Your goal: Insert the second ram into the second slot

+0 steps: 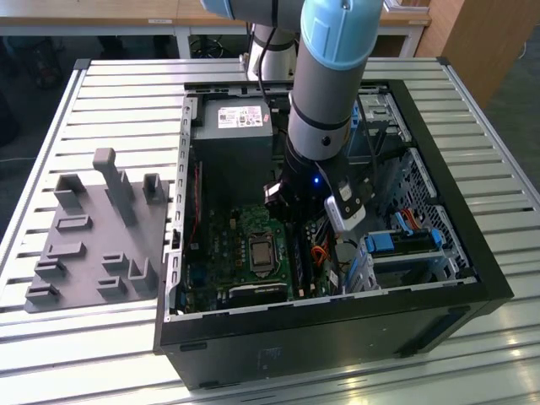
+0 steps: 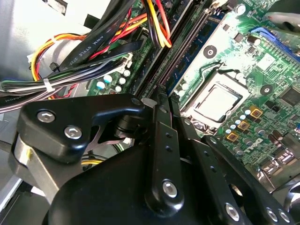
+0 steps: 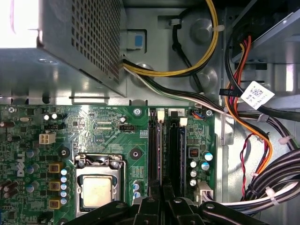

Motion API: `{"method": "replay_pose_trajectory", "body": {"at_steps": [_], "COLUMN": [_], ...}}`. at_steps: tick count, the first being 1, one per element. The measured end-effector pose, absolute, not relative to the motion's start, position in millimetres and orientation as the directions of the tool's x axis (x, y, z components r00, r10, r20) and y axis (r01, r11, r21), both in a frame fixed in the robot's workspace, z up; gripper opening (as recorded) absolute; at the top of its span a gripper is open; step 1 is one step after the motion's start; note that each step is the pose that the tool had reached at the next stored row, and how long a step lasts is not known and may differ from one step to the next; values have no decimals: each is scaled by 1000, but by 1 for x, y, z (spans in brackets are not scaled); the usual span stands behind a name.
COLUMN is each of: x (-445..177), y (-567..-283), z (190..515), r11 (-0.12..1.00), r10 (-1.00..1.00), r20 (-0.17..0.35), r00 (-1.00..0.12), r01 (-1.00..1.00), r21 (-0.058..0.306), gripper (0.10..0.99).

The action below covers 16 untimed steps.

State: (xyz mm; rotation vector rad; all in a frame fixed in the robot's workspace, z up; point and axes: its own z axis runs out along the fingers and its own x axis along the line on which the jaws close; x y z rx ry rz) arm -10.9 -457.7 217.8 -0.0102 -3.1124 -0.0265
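As you see in the exterior view, the gripper (image 1: 297,221) hangs in the case (image 1: 472,278), memory slots (image 1: 301,261) running near-to-far beneath it. Second wrist view: its fingers (image 2: 157,136) stand nearly together along that line; whether they pinch the second ram you cannot tell. First wrist view: the memory slots (image 3: 174,150) lead straight away from it.

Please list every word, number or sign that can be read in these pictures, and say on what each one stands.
White sticker on the grey metal power supply box: print too small to read.
White paper tag beside the orange wires: code marks too small to read.
Black flat cable: white lettering along it, tilted and blurred, not surely readable.
Green motherboard: "DELL"; other tiny white markings, too small to read.
Nothing else can be quoted with confidence.
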Motion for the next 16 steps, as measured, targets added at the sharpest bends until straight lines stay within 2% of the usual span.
{"method": "replay_pose_trajectory", "body": {"at_steps": [16], "x": [-11], "y": [-458], "z": [217], "r11": [1000], "r10": [6], "r20": [33], "r00": [-999], "r01": [7], "r21": [17], "gripper": [137]}}
